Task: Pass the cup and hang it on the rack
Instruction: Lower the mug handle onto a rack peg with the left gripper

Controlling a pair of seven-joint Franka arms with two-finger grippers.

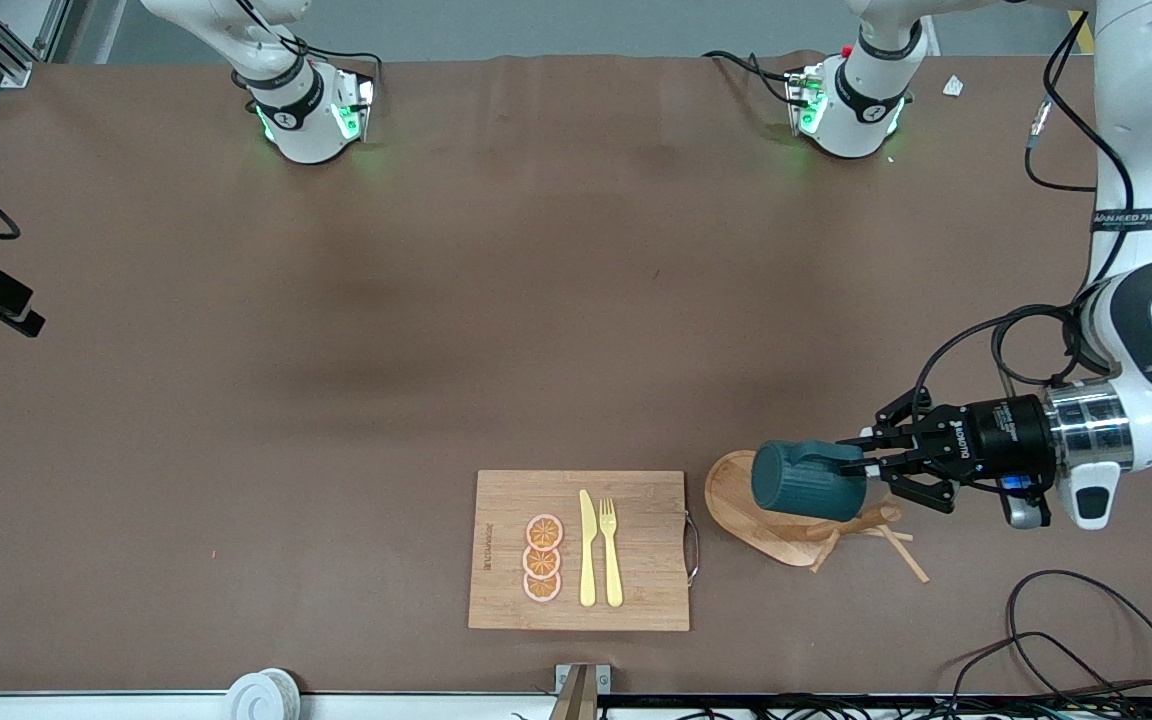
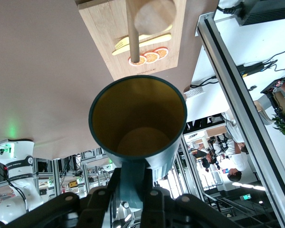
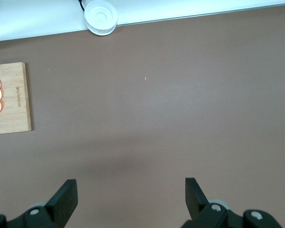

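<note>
Left end effector (image 1: 861, 462), reaching in sideways from the left arm's end of the table, is clamped on the handle of the cup (image 1: 808, 482) and holds it on its side in the air over the rack (image 1: 786, 520). The cup's mouth faces the wrist and its closed bottom points toward nine o'clock in the front view. The right end effector (image 3: 130, 197) is at the front view's left edge; its own wrist camera shows its fingers wide apart over bare table (image 1: 336, 350), holding nothing, so that arm waits.

By size, the table comes first, then the cutting board (image 1: 636, 590) beside the rack at its nine o'clock. On the board lie three orange slices (image 1: 543, 559), a yellow knife (image 1: 587, 548) and a yellow fork (image 1: 611, 550).

Judging by how things lie, the pass looks finished, since the cup is with the arm at the rack. Hanging is left: the handle is not yet on a peg.

The cup covers part of the rack's base. Only a few pegs show at its five o'clock, and which peg is aimed for cannot be told.
</note>
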